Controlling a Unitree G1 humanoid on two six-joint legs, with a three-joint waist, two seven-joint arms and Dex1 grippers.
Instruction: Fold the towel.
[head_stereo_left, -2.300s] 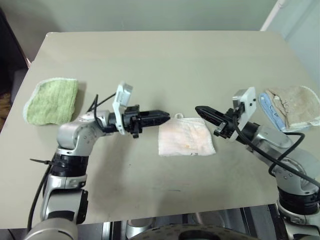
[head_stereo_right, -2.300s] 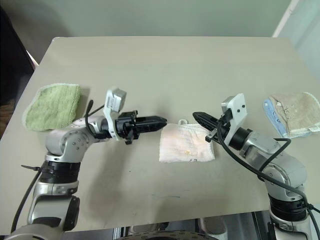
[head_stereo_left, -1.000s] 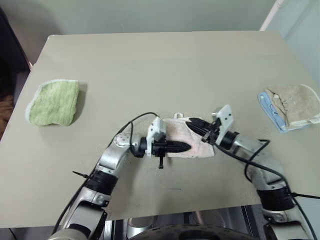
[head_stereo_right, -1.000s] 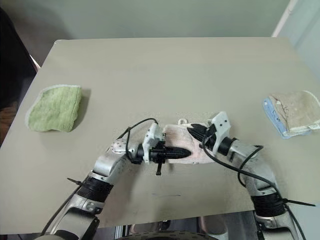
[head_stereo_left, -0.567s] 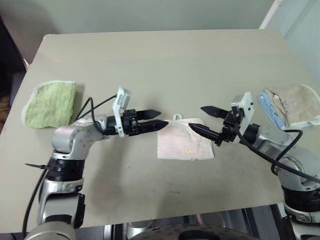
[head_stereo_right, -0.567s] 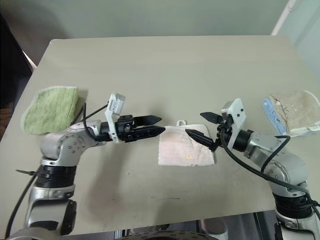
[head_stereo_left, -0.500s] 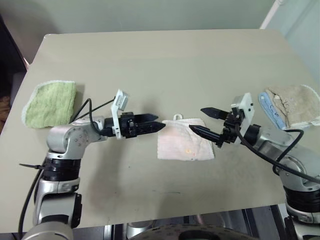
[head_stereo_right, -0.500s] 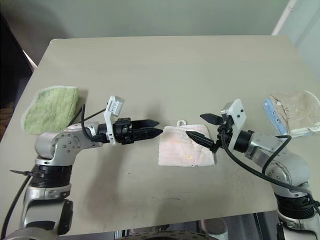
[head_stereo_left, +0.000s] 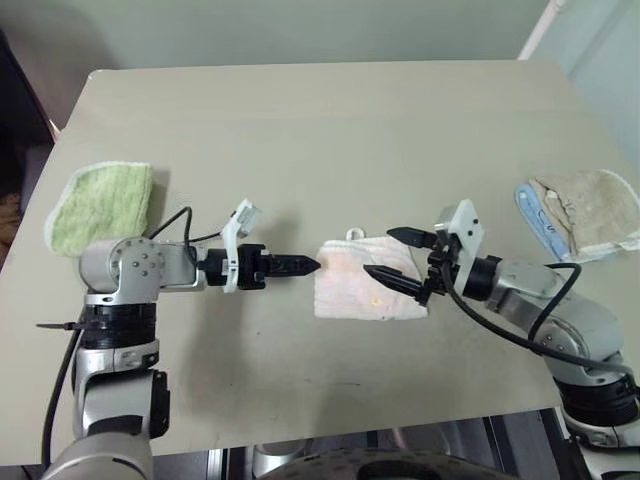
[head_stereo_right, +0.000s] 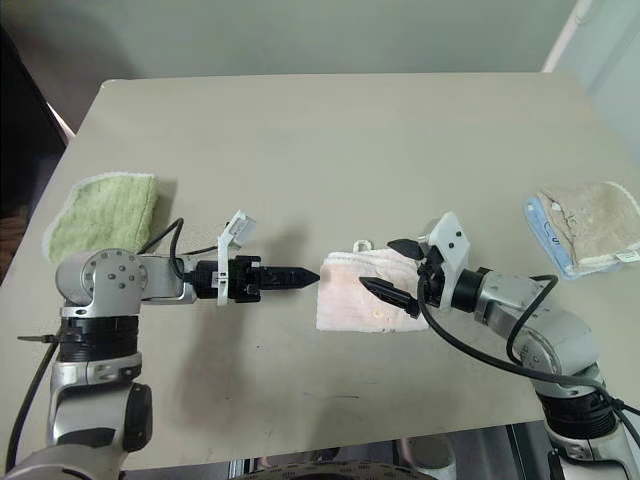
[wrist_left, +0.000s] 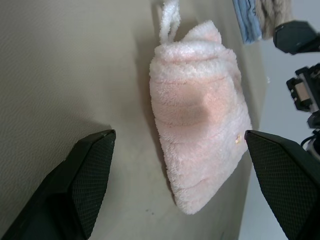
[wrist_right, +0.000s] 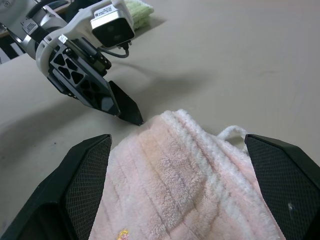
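- Both hands have their fingers spread, as they did a second ago; the left hand is still at the towel's left edge, and the right hand now sits over its right part.
- Left hand: released, holding nothing, its tip just beside the towel's left edge.
- Right hand: released too, fingers wide, one above and one low over the pile, grasping nothing.
- Pink towel: lies on the counter between the two hands as a small folded rectangle, its white loop poking out at the far edge.
- Handling, as I judge it: light, soft and limp terry; it should sag and bunch rather than hold a shape, and the pile should grip well, not slip.
- Best hold is probably a pinch at the white-edged corners or doubled edges, not the thick middle.
- Green terry cloth and beige cloth lie well apart at the counter's sides.
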